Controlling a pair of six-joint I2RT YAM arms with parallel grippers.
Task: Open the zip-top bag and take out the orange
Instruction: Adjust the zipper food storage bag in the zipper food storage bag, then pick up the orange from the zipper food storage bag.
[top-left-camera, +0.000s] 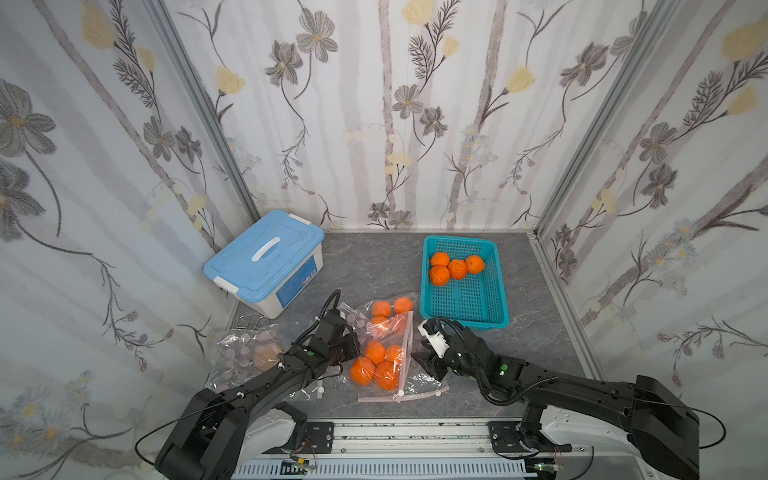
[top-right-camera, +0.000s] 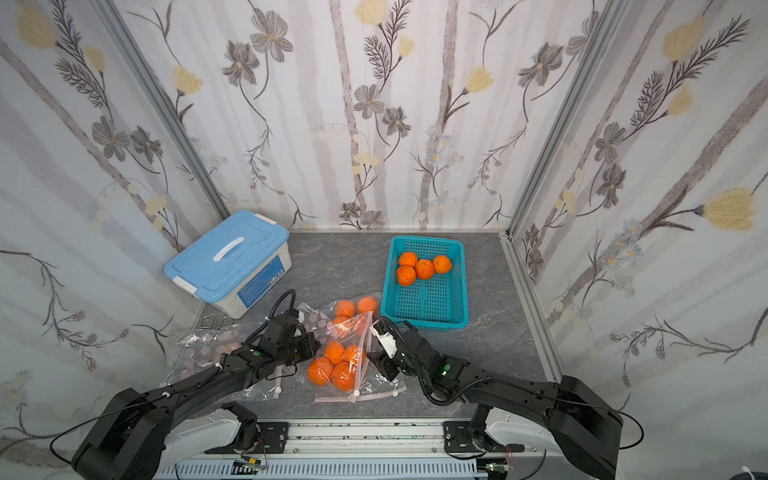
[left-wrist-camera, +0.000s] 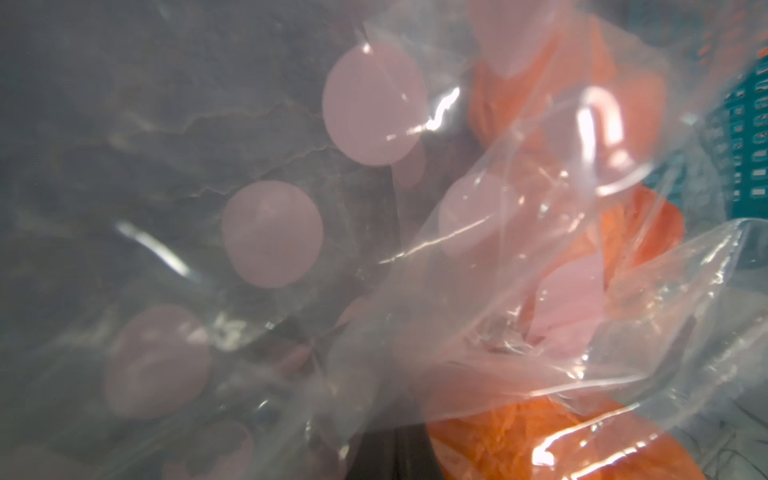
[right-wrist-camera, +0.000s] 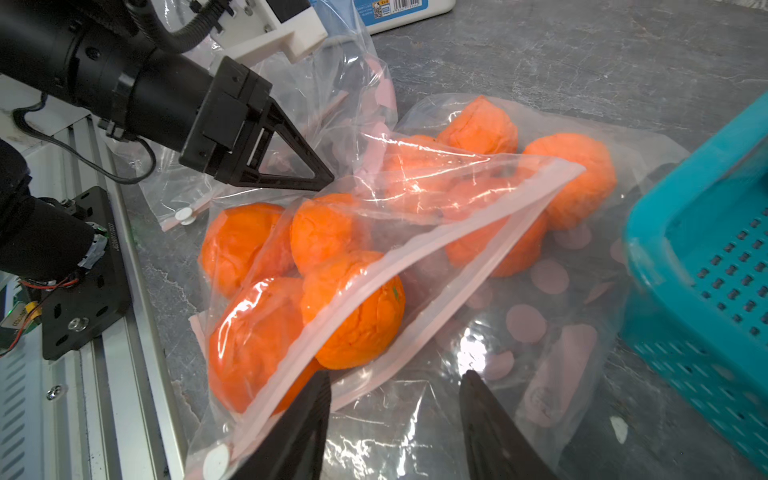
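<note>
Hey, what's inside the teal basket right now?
Four oranges bunched at the far end of the teal basket; the rest of the mesh floor is bare.

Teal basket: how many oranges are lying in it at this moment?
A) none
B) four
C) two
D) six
B: in both top views four oranges sit clustered at the far end of the teal basket, and the rest of its mesh floor is bare.
</note>
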